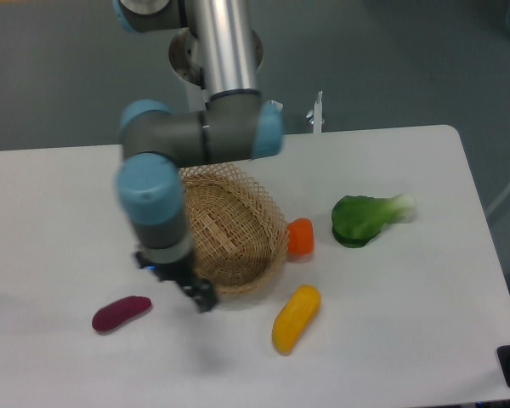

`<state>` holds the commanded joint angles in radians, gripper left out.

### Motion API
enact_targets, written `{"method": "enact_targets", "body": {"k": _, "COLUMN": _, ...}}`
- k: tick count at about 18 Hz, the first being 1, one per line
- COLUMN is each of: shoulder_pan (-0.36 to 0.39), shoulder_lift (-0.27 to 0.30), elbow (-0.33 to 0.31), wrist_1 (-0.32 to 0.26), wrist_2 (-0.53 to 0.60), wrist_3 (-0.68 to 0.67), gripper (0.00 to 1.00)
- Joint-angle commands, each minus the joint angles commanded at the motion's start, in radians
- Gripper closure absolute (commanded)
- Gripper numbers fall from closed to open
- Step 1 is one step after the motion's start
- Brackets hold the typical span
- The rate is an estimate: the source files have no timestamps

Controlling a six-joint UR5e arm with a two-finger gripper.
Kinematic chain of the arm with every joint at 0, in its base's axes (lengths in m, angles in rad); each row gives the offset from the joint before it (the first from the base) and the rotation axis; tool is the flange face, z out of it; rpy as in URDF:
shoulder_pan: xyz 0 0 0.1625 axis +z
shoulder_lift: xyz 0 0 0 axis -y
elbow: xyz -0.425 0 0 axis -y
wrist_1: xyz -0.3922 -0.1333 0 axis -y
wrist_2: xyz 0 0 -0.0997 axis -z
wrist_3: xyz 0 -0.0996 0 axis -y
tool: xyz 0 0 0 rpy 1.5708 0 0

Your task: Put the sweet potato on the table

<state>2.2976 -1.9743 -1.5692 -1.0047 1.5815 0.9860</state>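
Lying on the white table (51,212), the sweet potato (121,314) sits near the front left, just left of the gripper (200,297) and apart from it. The claw is released. Right of it stands a wicker basket (234,234), then a yellow vegetable (296,318).

The arm (166,187) hides the basket's (238,238) left side, and the blurred gripper's (200,297) jaws are open.

Arm (195,136) bent downward; fingers (206,299) blurred, open.
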Motion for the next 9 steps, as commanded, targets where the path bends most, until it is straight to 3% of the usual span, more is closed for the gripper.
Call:
{"method": "enact_targets", "body": {"k": 4, "shoulder_pan": 0.130, "shoulder_lift": 0.006, "elbow": 0.002, "wrist_1": -0.002, "wrist_2": 0.000, "wrist_3": 0.132, "gripper": 0.00}}
{"method": "enact_targets", "body": {"k": 9, "shoulder_pan": 0.233, "shoulder_lift": 0.008, "elbow": 0.005, "wrist_1": -0.014, "wrist_2": 0.000, "wrist_3": 0.256, "gripper": 0.00}}
